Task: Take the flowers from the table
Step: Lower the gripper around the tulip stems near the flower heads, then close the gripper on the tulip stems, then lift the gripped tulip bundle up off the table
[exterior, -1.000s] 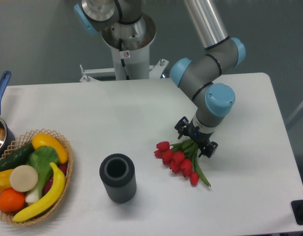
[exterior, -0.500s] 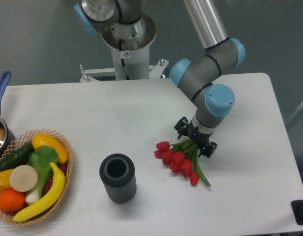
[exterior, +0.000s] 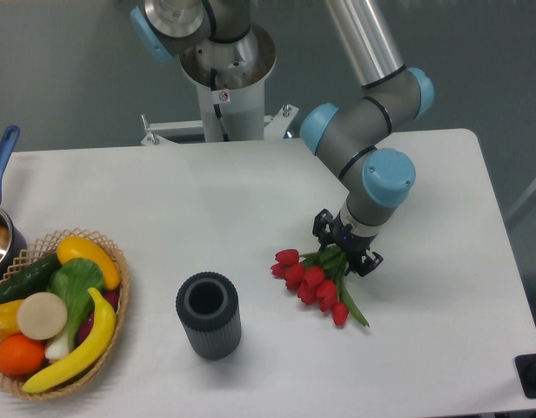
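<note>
Where the table [exterior: 207, 187] is taken from left to right in the single fixed view, the following are listed: a blue-handled pot [exterior: 0, 222] cut off by the left edge; a wicker basket [exterior: 55, 309] at the near left, filled with fruit and vegetables; a dark ribbed cylinder [exterior: 208, 314], upright and open-topped, near centre; the flowers [exterior: 313, 280] right of centre. The cylinder is set well apart from the flowers, and nothing is placed between them. The arm's grey and blue joints are seen above and behind the bunch.

The gripper [exterior: 347, 252] is lowered over the green stems at the far right end of the bunch, the red heads being fanned out to the near left on the white surface. The fingers are still well apart on either side of the stems, which are not yet gripped.

Compared with half a second earlier, the fingers are seen narrower, and the bunch is shifted very slightly to the left.
</note>
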